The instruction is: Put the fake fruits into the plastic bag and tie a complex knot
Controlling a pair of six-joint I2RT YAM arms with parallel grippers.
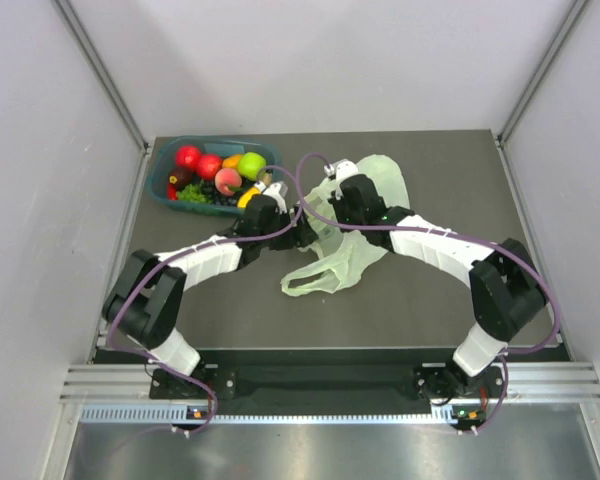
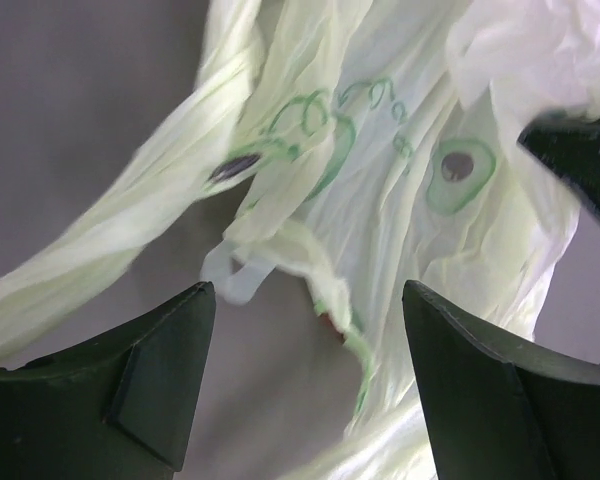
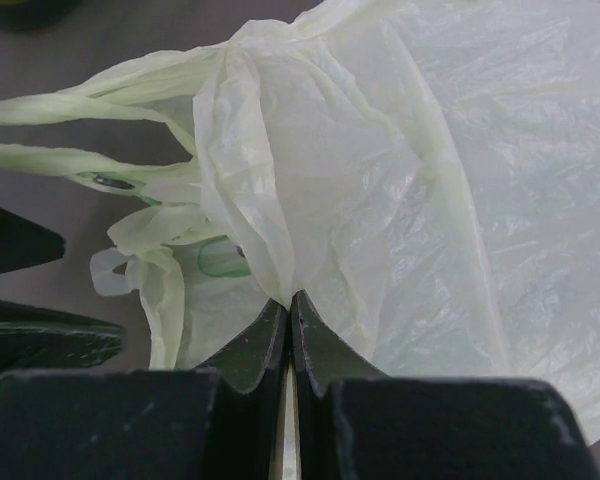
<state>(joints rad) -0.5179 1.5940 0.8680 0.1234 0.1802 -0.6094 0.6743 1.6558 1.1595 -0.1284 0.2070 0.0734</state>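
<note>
Plastic film clamped in the right claw [image 3: 290, 298], a fold of the pale green plastic bag [image 3: 410, 200] slumped on the tabletop [image 1: 410, 300]; left claw [image 2: 308, 300] spread apart above its handle loops [image 2: 100, 250]. Probably weightless, limp, slippery, tearable: best pinched at bunched handles or rim.

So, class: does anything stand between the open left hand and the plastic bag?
Nothing visible does. The left hand is open with the plastic bag directly ahead of it. The right hand pinches one fold of the bag.

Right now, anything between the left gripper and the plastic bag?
Nothing. Left wrist view: plastic bag folds lie inside the open left gripper, over bare table.
</note>
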